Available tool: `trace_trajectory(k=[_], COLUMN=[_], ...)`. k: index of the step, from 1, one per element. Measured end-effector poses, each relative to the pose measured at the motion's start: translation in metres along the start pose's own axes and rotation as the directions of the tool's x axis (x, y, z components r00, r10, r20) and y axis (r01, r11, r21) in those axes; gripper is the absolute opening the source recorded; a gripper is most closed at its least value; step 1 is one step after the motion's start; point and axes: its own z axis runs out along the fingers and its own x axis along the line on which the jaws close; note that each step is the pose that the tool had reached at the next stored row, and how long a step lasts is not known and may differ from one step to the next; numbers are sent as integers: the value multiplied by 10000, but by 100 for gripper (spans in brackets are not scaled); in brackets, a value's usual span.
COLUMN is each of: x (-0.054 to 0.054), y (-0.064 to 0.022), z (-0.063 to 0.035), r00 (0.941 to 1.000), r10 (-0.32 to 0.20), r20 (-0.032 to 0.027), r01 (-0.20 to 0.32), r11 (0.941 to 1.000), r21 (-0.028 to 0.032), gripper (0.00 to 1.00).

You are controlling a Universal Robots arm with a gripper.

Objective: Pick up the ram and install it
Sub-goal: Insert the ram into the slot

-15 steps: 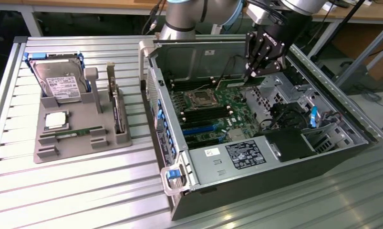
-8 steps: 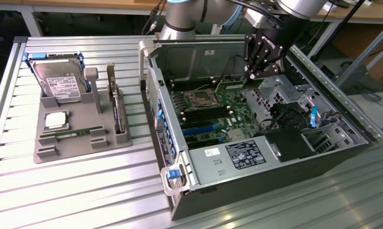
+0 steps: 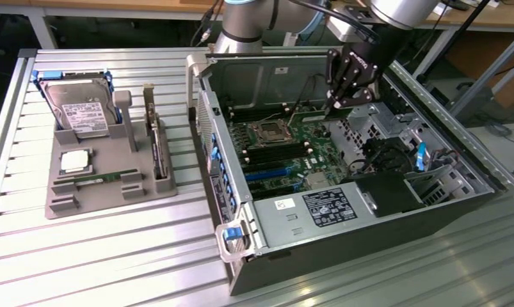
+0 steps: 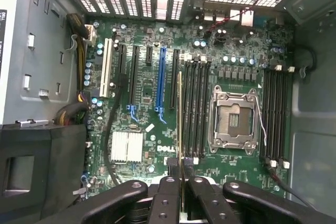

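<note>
Grey parts tray [image 3: 95,192], at the exterior view's left: hard drive [image 3: 79,110] upright at its back, square silver CPU [image 3: 75,161] lying flat, a green stick [image 3: 95,180] lying in its front slot, expansion card [image 3: 157,144] on edge at its right side. Computer case [image 3: 342,224], centre to right: side open, motherboard [image 3: 282,150] exposed, empty CPU socket [image 4: 232,119] with banks of memory slots [image 4: 195,108] either side. Gripper [image 3: 340,104], above the motherboard: fingers clamped together on the ram [image 4: 180,124], seen edge-on in the wrist view as a thin gold-green line running along the slot bank beside the socket. Step in hand, by judgement: installing, pickup done. Whether the ram's lower edge already sits in a slot is hard to tell. Next move calls for exact alignment with one slot, then a straight, even press down.
</note>
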Motion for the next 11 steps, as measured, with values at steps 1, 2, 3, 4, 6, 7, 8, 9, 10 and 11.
trace_trajectory(k=[1, 2, 3, 4, 6, 7, 8, 9, 10, 11], x=[0, 0, 1, 1, 2, 2, 3, 3, 3, 4], y=[-1, -1, -2, -3, -5, -6, -7, -8, -10, -11], z=[5, 11, 15, 23, 39, 50, 61, 69, 80, 88], r00=[10000, 10000, 10000, 10000, 10000, 10000, 10000, 10000, 10000, 10000], r10=[0, 0, 0, 0, 0, 0, -1, 0, -1, -1], r20=[0, 0, 1, 1, 1, 2, 3, 4, 5, 6], r01=[0, 0, 0, 0, 0, 0, 1, 0, 1, 1], r11=[10000, 10000, 10000, 10000, 10000, 10000, 10000, 10000, 10000, 10000], r21=[0, 0, 0, 0, 0, 0, 0, 0, 0, 0], gripper=[13, 13, 13, 13, 13, 13, 13, 13, 13, 13])
